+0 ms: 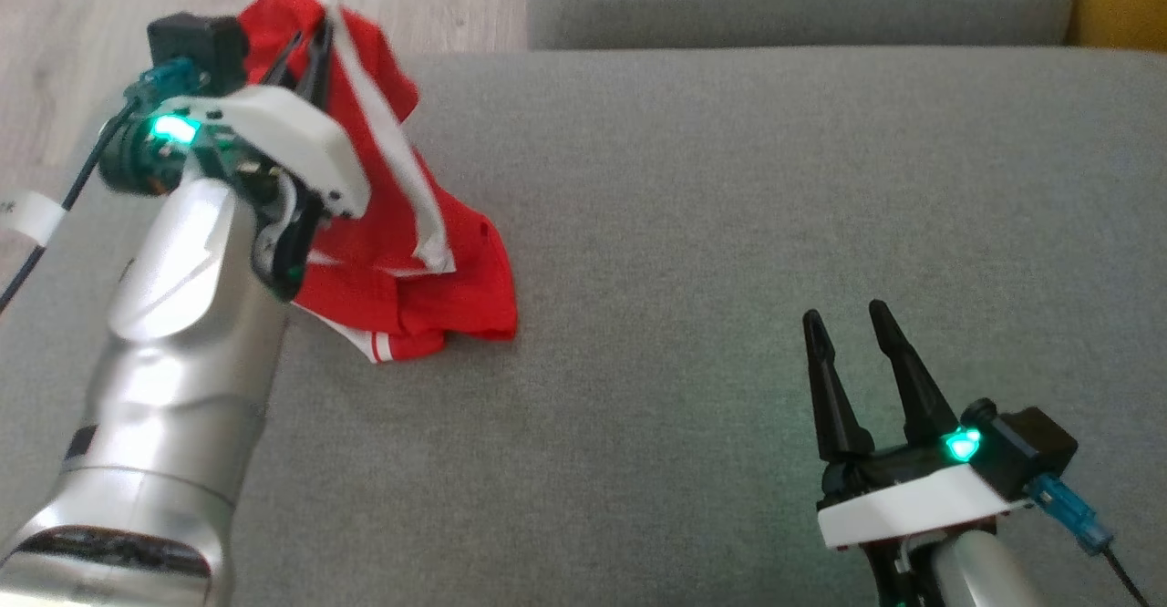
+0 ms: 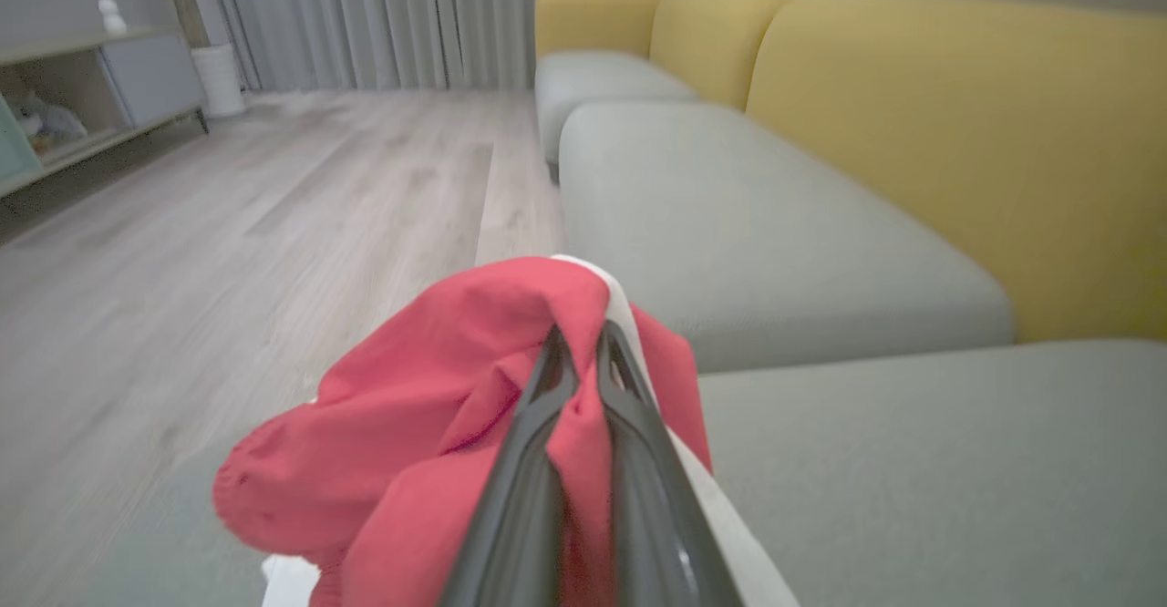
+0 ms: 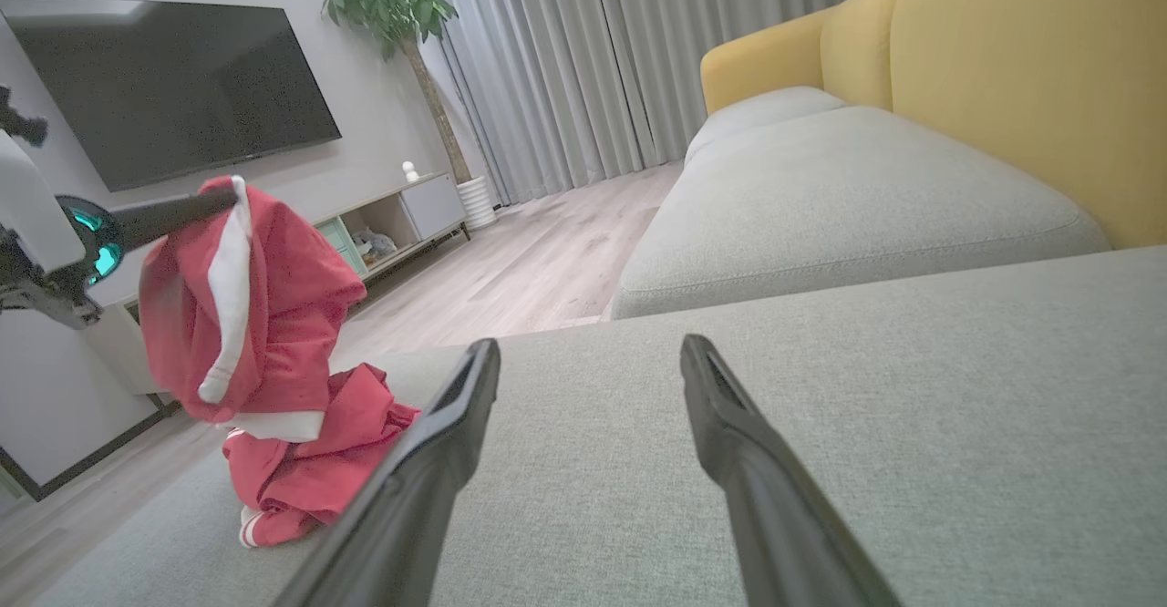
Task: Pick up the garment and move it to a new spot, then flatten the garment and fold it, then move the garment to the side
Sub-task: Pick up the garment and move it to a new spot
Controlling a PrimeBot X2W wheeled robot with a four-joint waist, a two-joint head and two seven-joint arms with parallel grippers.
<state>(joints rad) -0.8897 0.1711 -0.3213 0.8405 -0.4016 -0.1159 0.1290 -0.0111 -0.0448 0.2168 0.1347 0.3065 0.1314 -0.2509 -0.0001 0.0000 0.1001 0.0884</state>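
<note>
Garment is hanging bunched from our left gripper, which is clenching a red fold. The lower part is resting on the grey sofa seat, so we are judging this the pick-up. Right gripper is idling, spread and empty.

garment: red, white trim | crumpled — top lifted, bottom heaped | on grey cushion, near its left edge

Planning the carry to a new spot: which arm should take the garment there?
Left. The left tool is shut on the red garment, partly lifted off the grey sofa; the right tool sits open, apart from it.
</note>
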